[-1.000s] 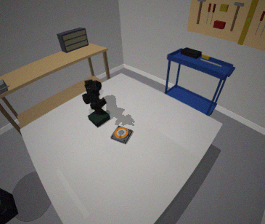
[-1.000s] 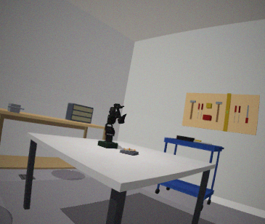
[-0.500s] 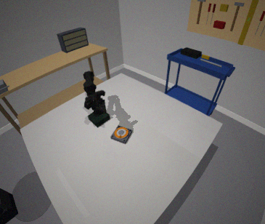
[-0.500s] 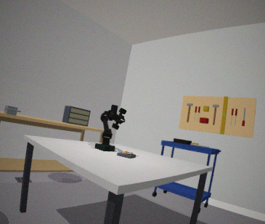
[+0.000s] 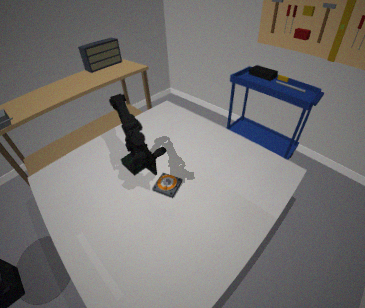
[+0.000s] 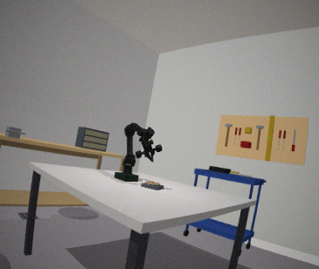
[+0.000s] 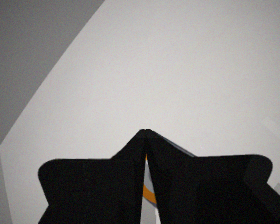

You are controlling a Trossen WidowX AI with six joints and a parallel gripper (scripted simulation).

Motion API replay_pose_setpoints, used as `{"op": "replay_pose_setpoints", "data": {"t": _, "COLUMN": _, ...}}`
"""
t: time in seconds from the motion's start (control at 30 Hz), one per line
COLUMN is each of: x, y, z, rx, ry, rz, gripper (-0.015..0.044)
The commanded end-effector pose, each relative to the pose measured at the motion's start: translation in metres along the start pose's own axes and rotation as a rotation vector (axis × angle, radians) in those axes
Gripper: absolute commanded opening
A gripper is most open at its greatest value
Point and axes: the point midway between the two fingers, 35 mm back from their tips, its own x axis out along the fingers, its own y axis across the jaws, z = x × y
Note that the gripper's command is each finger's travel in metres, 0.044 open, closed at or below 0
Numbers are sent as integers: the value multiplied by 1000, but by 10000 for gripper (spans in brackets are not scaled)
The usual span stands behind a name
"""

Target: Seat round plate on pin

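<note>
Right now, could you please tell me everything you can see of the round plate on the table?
The round plate is a small disc, orange around the rim with a pale grey middle. It lies on a dark grey square base on the white table, just in front of the arm's mount. Whether it sits flat or tilted is too small to tell, and its tab, hole and pin cannot be made out. The hand is shut and empty, raised above the plate and not touching it.

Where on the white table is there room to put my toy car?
Room: the wide near half, from the plate to the front edge, and the right side toward the blue cart. Crowded: around the arm's base and the plate beside it.
</note>
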Motion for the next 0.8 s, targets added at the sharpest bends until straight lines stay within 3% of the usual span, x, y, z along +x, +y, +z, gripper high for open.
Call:
{"op": "replay_pose_setpoints", "data": {"t": 0.0, "x": 15, "y": -2, "z": -7, "rx": -124, "ry": 97, "rz": -71, "gripper": 0}}
{"op": "replay_pose_setpoints", "data": {"t": 0.2, "x": 51, "y": -12, "z": -35, "rx": -521, "ry": 432, "rz": -214, "gripper": 0}}
{"op": "replay_pose_setpoints", "data": {"t": 0.4, "x": 68, "y": -18, "z": -53, "rx": -757, "ry": 651, "rz": -254, "gripper": 0}}
{"op": "replay_pose_setpoints", "data": {"t": 0.77, "x": 87, "y": -28, "z": -64, "rx": -767, "ry": 661, "rz": -254, "gripper": 0}}
